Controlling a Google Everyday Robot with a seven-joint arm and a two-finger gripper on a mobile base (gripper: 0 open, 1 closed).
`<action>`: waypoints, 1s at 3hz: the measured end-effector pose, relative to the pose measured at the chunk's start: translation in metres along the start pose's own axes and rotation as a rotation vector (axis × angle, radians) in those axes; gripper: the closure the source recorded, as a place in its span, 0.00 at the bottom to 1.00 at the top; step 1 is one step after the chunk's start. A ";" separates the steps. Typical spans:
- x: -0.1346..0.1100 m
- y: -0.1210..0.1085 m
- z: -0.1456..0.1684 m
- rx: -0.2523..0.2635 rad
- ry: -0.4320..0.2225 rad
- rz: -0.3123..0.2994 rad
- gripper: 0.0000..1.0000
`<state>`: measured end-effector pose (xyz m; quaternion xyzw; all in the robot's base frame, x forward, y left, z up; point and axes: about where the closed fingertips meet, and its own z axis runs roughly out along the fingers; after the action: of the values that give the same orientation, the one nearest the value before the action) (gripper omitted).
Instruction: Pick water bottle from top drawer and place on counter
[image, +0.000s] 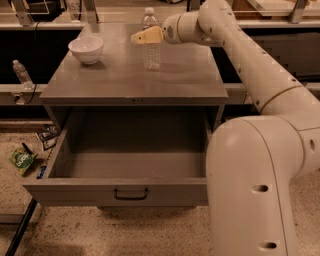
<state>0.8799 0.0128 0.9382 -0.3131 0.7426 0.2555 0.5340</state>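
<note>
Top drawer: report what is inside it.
The top drawer shows only bare grey floor; the robot's arm hides its right front corner. The water bottle stands on the counter, end effector at its upper part.

White bowl (86, 49) is sitting upright, with the gripper (140, 38) hanging well to its right, up at the back. Small clear bottle with white cap (21, 73) is standing on a pale ledge (10, 89) at far left, and metal posts (22, 11) are rising from the long pale bench (270, 22) running along the top edge. On the speckled floor (75, 235) a green packet (21, 161) is lying at lower left, with a dark wrapper (47, 136) just above it and a small blue item (41, 171) beside it, and a black bar (20, 232) is running diagonally across the bottom-left corner.
</note>
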 end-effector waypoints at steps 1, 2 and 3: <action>0.003 -0.004 -0.015 0.003 -0.010 0.008 0.00; -0.001 -0.003 -0.055 0.009 -0.053 -0.006 0.00; 0.002 0.000 -0.113 0.043 -0.100 -0.022 0.00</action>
<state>0.8079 -0.0684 0.9706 -0.2967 0.7167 0.2490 0.5799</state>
